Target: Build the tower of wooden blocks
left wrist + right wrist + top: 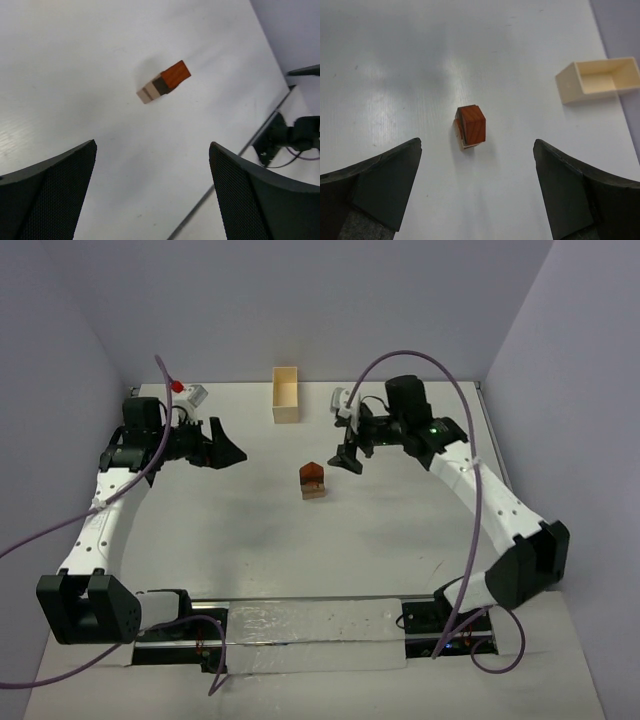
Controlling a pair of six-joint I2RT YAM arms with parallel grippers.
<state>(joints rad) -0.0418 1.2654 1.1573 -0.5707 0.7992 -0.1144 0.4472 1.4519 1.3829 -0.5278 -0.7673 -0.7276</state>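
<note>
- The wood block tower [314,480] stands alone near the middle of the white surface [250,550], between the two arms.
- It is a short stack with a reddish-brown piece on top and a light tan block at the bottom.
- The left tool [228,445] hangs well to the left of the stack, fingers wide apart and holding nothing.
- The right tool [352,458] hovers just to the right of the stack, fingers [380,185] spread wide and touching nothing.
- A pale open wooden box [287,395] lies at the far edge, apart from the stack.
- A small white unit [192,393] sits near the back left; any marking on it is too small to read.
</note>
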